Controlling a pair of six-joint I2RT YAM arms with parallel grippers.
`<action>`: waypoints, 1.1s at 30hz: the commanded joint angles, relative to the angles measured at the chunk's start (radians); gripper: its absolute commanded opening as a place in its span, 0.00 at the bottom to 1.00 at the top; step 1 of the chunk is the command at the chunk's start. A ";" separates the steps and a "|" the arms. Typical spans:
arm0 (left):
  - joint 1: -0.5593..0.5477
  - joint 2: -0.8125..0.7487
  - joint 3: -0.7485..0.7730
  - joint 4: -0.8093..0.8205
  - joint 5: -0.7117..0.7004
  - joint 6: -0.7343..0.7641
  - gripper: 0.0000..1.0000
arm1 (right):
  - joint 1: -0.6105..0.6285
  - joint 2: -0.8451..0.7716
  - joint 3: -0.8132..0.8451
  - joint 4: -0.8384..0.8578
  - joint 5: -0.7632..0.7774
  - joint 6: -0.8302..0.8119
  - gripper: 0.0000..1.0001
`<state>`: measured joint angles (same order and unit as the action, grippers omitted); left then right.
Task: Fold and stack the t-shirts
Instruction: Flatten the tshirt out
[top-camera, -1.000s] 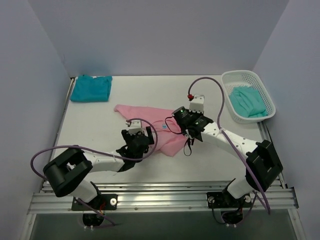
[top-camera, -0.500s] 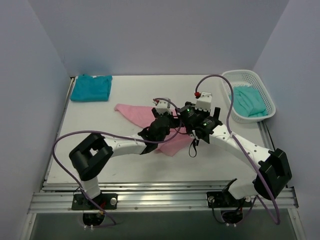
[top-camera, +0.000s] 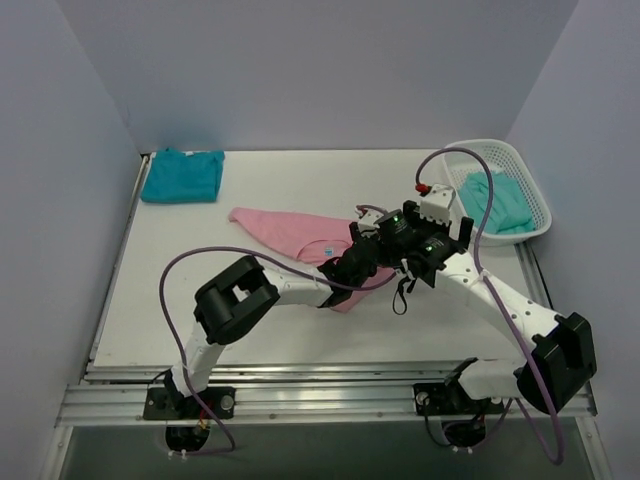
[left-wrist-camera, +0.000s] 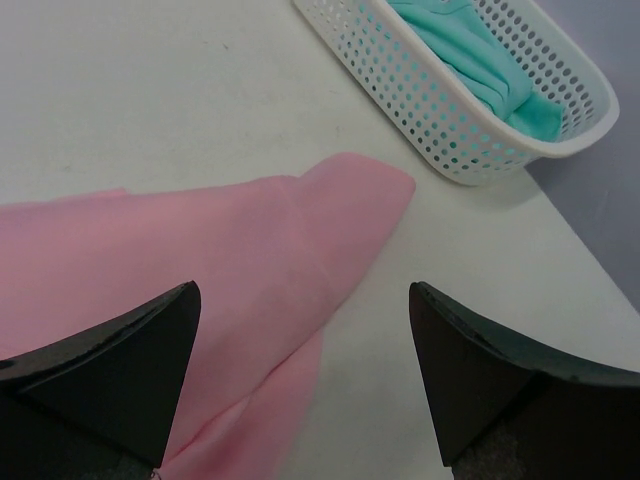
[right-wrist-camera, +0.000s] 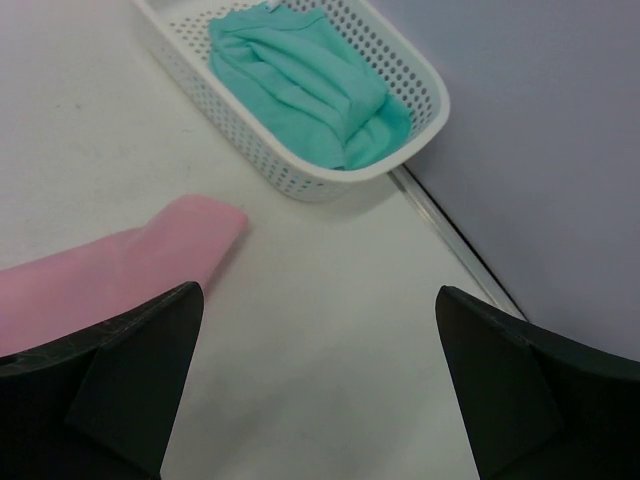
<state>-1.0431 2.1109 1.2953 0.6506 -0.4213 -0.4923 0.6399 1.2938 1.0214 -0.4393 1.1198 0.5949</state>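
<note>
Pink cloth is the job in hand: the pink t-shirt (top-camera: 290, 235) lies loosely spread across the middle of the surface (top-camera: 300, 180). One rounded end, which looks doubled over, points toward the white mesh basket (right-wrist-camera: 300, 185) at the right, near it but not touching. The deep teal t-shirt (top-camera: 182, 176) sits folded in the back left corner, and the mint t-shirt (right-wrist-camera: 300, 90) lies bunched inside the basket. Both arms crowd over that right-hand end of the pink shirt. The left claw (left-wrist-camera: 300, 320) hangs above the cloth with its jaws spread wide and nothing between them. The right claw (right-wrist-camera: 320, 320) is likewise wide and empty, over bare surface just beyond the pink tip. Judged from how the shirt lies, its fold is barely begun, and the mint shirt has not yet been taken out. The chief risk is the crowding: the left arm reaches right across to where the right arm works, so a descent by either could knock the wrists together. A second risk is a poor pinch. If the end is layered, closing too shallow may lift only the top ply and drag the rest into a crease. A wide sweep to the right could also nudge the basket.
</note>
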 joint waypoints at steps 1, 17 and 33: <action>-0.032 0.083 0.148 -0.055 0.145 0.263 0.94 | 0.057 -0.044 0.043 0.054 -0.109 0.042 1.00; -0.075 0.348 0.734 -0.692 0.349 0.788 0.94 | 0.050 -0.110 0.008 0.050 -0.086 0.057 1.00; -0.140 0.369 0.644 -0.736 0.440 0.802 0.94 | 0.049 -0.093 -0.015 0.056 -0.069 0.069 1.00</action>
<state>-1.0534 2.4397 1.9259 -0.0143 -0.0097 0.2188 0.6300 1.1656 0.9958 -0.5381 1.1828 0.6167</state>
